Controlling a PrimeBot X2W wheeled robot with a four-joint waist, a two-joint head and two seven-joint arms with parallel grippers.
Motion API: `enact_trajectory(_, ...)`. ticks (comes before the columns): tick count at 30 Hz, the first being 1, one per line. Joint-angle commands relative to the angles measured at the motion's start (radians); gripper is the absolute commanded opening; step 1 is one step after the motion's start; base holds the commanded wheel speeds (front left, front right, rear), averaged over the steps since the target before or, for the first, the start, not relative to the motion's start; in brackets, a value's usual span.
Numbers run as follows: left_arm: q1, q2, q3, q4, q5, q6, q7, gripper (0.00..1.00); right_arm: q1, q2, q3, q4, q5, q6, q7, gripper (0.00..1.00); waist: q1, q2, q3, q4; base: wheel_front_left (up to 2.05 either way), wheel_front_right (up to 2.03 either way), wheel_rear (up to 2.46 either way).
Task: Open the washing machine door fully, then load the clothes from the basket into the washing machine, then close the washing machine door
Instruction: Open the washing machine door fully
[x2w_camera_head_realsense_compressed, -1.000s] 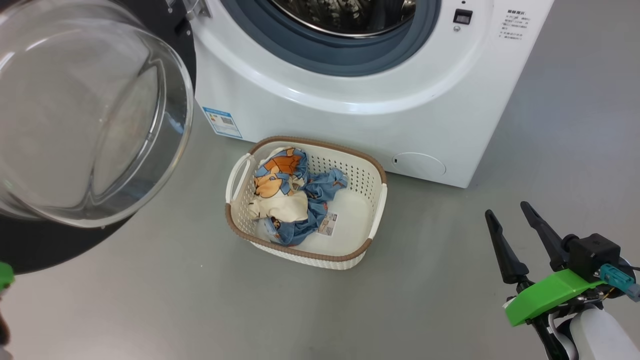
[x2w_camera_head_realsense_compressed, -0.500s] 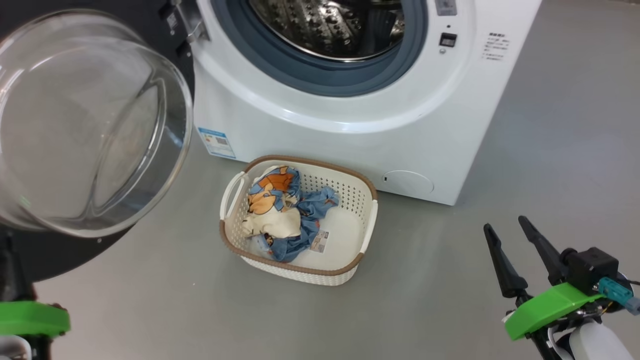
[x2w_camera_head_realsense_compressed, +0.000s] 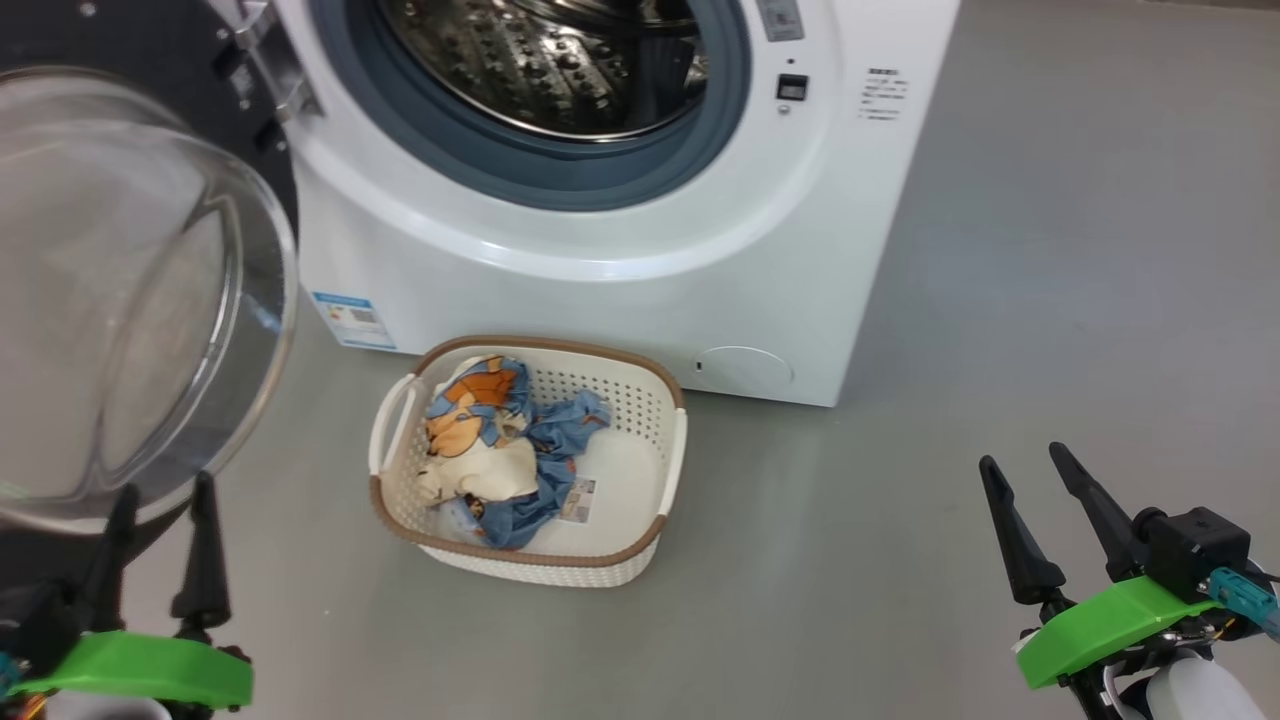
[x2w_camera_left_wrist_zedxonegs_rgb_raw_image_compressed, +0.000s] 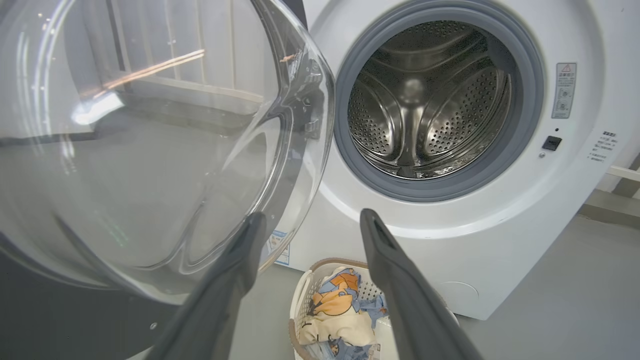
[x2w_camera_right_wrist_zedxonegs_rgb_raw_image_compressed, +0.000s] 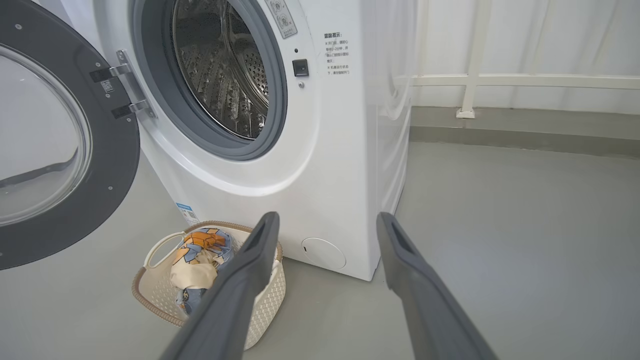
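While the washing machine door (x2w_camera_head_realsense_compressed: 130, 300) stands open at left, clothes (x2w_camera_head_realsense_compressed: 480, 450) heaped in basket (x2w_camera_head_realsense_compressed: 676, 460) before washing machine (x2w_camera_head_realsense_compressed: 600, 290), left gripper (x2w_camera_head_realsense_compressed: 163, 488) and right gripper (x2w_camera_head_realsense_compressed: 1022, 456) spread, empty.

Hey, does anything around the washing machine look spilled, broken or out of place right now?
Nothing stands out. The washing machine door stands wide open, the drum looks empty, and the clothes lie bunched inside the upright basket on the floor, none spilled over its rim.
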Motion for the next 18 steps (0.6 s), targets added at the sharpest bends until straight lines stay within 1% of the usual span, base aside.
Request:
enact_trajectory(1, -0.006, 0.048, 0.011, -0.037, -0.012, 0.005, -0.008, 1.0, 0.003, -0.008, 0.016, -0.03, 0.004, 0.002, -0.012, 1.0, 0.0, 0.0, 0.004, -0.039, 0.0, 0.0, 0.0)
enact_trajectory(5, 0.001, 0.061, -0.048, -0.071, -0.025, 0.005, -0.008, 1.0, 0.002, -0.008, 0.008, -0.034, 0.002, 0.002, -0.012, 1.0, 0.0, 0.0, 0.008, -0.087, 0.0, 0.0, 0.0)
enact_trajectory(11, 0.007, 0.072, -0.112, -0.119, -0.049, 0.005, -0.008, 1.0, -0.003, -0.013, -0.009, -0.04, 0.0, 0.002, -0.012, 1.0, 0.0, 0.0, 0.021, -0.151, 0.0, 0.0, 0.0)
enact_trajectory(18, 0.01, 0.097, -0.16, -0.141, -0.091, 0.005, -0.008, 1.0, 0.0, -0.012, -0.027, -0.047, 0.0, 0.002, -0.012, 1.0, 0.0, 0.0, 0.022, -0.211, 0.0, 0.0, 0.0)
